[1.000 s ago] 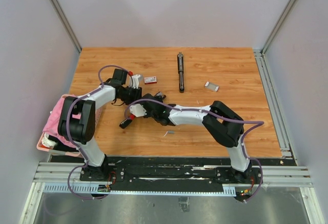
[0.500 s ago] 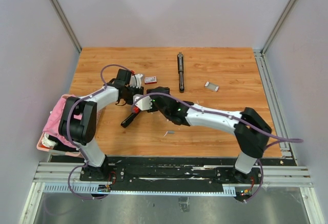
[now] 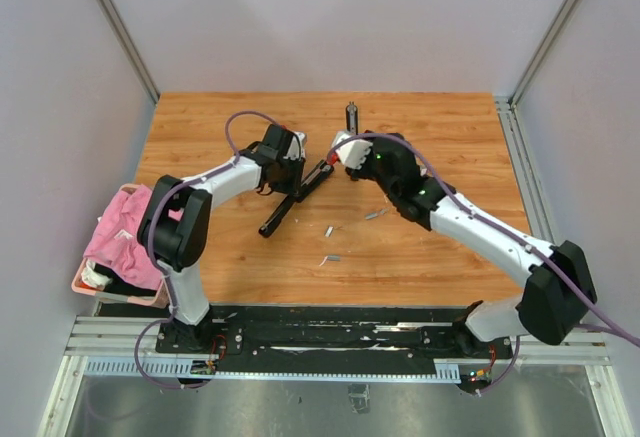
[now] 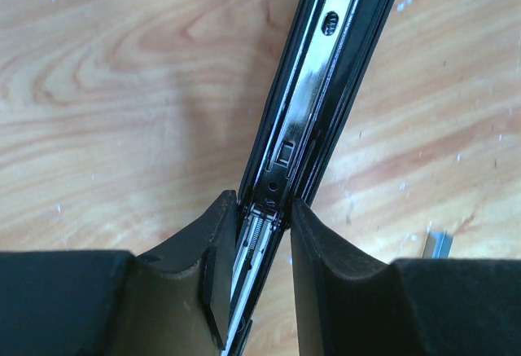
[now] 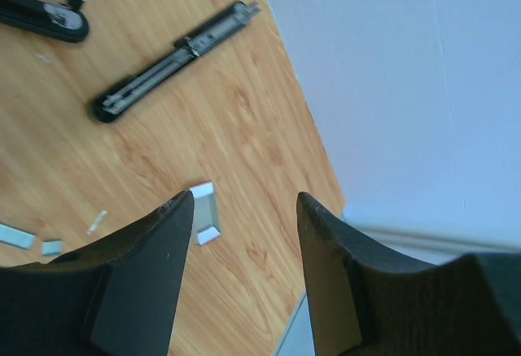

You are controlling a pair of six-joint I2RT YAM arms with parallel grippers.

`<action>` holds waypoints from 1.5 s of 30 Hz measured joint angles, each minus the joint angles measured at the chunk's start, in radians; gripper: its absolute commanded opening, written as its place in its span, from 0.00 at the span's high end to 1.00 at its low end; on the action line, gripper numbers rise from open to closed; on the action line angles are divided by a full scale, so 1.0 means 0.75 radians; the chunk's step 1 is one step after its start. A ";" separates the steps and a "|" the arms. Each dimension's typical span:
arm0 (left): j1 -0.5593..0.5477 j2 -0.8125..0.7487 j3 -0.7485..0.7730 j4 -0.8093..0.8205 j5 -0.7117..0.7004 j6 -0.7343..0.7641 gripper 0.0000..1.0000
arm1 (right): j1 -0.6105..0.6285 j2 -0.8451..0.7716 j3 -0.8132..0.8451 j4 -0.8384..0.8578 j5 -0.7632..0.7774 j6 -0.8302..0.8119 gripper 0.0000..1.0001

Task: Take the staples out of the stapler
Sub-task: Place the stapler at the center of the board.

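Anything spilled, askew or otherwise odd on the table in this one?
Yes. Loose staples lie scattered over the bare wood of the table: several short strips and bits, apart from one another and not gathered anywhere. The stapler is splayed open with its metal channel exposed, pinched in the left gripper.

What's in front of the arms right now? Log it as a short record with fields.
left gripper: shut on the stapler, at its open staple rail
right gripper: open, empty, above the table
staples: a few loose bits on the wood near the stapler
black bar: lying apart, toward the far edge
left edge: pink cloth in a basket
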 measured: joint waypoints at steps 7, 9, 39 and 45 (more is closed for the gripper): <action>-0.061 0.204 0.256 -0.056 -0.162 -0.117 1.00 | -0.221 -0.126 -0.013 -0.005 -0.033 0.110 0.45; -0.079 0.245 0.321 -0.076 -0.224 -0.146 1.00 | -0.254 -0.145 -0.025 -0.005 -0.042 0.131 0.45; -0.157 0.814 1.292 -0.446 -0.822 -0.505 0.99 | -0.318 -0.230 -0.115 0.031 -0.097 0.200 0.44; -0.159 0.859 1.318 -0.398 -0.840 -0.533 0.99 | -0.325 -0.252 -0.138 0.045 -0.109 0.203 0.44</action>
